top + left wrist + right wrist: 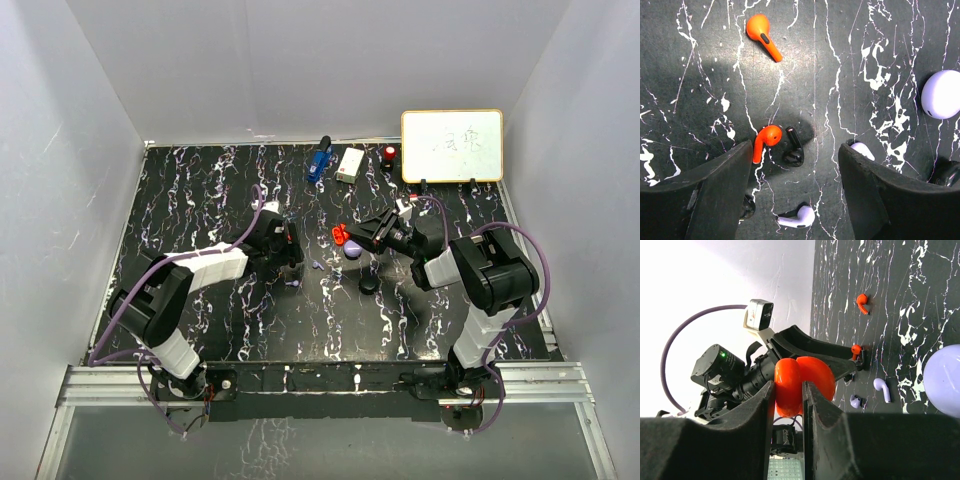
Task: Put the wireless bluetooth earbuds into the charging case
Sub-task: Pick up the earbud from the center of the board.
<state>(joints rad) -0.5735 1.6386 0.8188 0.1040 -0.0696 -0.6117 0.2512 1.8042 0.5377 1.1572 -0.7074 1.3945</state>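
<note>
Right gripper (789, 390) clamps red case (812, 375); whiteboard (452, 146) writing illegible

Whiteboard (452, 146), white box (350, 165), blue object (319, 160) at far edge of marbled table (200, 200)

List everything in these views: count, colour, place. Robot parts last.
red buds: two, red, one beyond the left jaws, one between them
black buds: two, black, one between the left jaws beside a red bud, one partly hidden by the left jaws
lavender buds: two, pale lavender, one between the left jaws, one partly hidden behind them
red case: one, red, in the right jaws
lavender case: one, lavender, mid-table
black case: one, black, nearer the arms than the lavender case
whiteboard: one, white, far right edge
white box: one, white, far edge
blue item: one, blue, far edge
table: one, black, white-veined
left gripper: one, black, open over the buds
right gripper: one, black, shut on the red case
</note>
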